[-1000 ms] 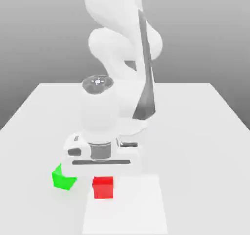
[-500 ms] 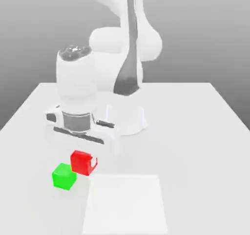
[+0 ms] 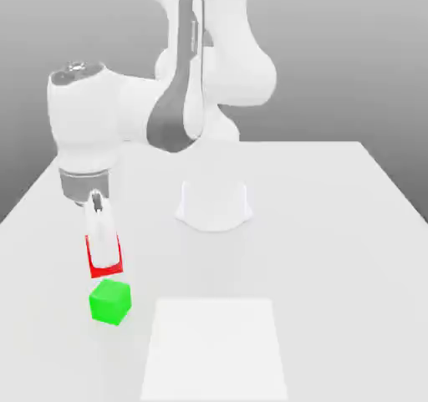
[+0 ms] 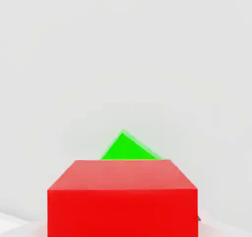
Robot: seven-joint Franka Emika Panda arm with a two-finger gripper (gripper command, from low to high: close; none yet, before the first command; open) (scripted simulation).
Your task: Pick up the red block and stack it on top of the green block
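Red block point(image 3: 104, 268): we find it held off the table, clamped between the gripper's fingers, hanging just above the green block and apart from it. In the hand view its broad matte front point(image 4: 122, 201) sits level and square.
Handling, red block: we judge it a light, rigid cube that will not deform under the squeeze. The flat matte faces should give fair friction; we see no sign of slip or tilt.
Hold point: we judge the present grip sound, on two opposite side faces, leaving the bottom face free to seat.
Green block point(image 3: 110, 302): it rests on the table, turned so that one face points roughly toward the exterior camera. In the hand view a green corner point(image 4: 129, 148) shows past the red top edge.
Gripper point(image 3: 104, 258): closed on the red block, fingers pointing straight down.
Alignment: we judge the red block roughly over the green one, but the two appear rotated relative to each other, so overhanging corners are a risk at release.
Table point(image 3: 334, 225): plain white surface; a brighter square patch point(image 3: 216, 350) lies on the exterior view's right of the green block.
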